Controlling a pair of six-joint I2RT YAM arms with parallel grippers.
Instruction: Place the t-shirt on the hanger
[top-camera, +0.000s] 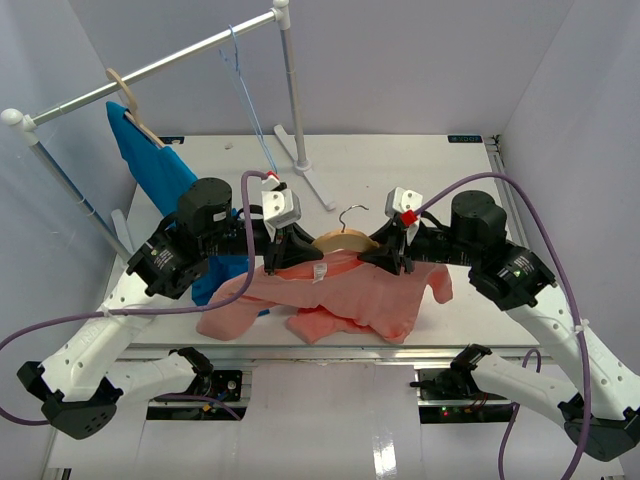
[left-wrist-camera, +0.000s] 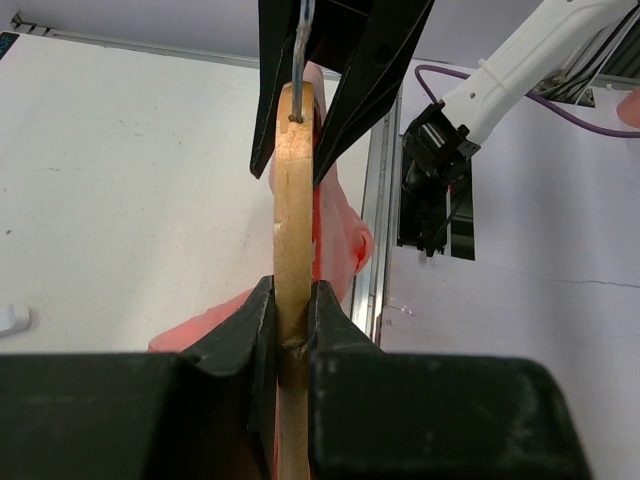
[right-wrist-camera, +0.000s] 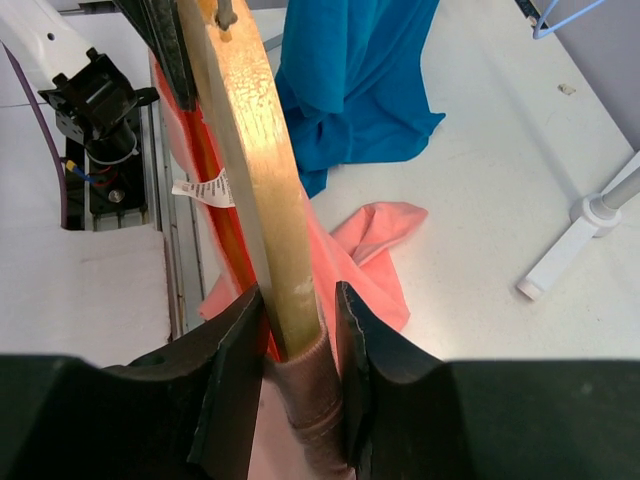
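Left tool (left-wrist-camera: 292, 310): jaws closed tight on one end of the hanger (left-wrist-camera: 293, 200). Right tool (right-wrist-camera: 300, 320): closing on the opposite end, with pink cloth bunched at the grip. The hanger is held on edge between them, high above the middle of the counter (top-camera: 400, 170).

The t-shirt (top-camera: 350, 295) hangs from it and spreads toward the near edge. Judgement: the hanger appears to be inside the neck; seating both shoulders remains.

A blue shirt (top-camera: 160, 170) hangs by the left edge, and a rail stand (top-camera: 290, 100) rises near the far edge. Pale walls enclose the counter.
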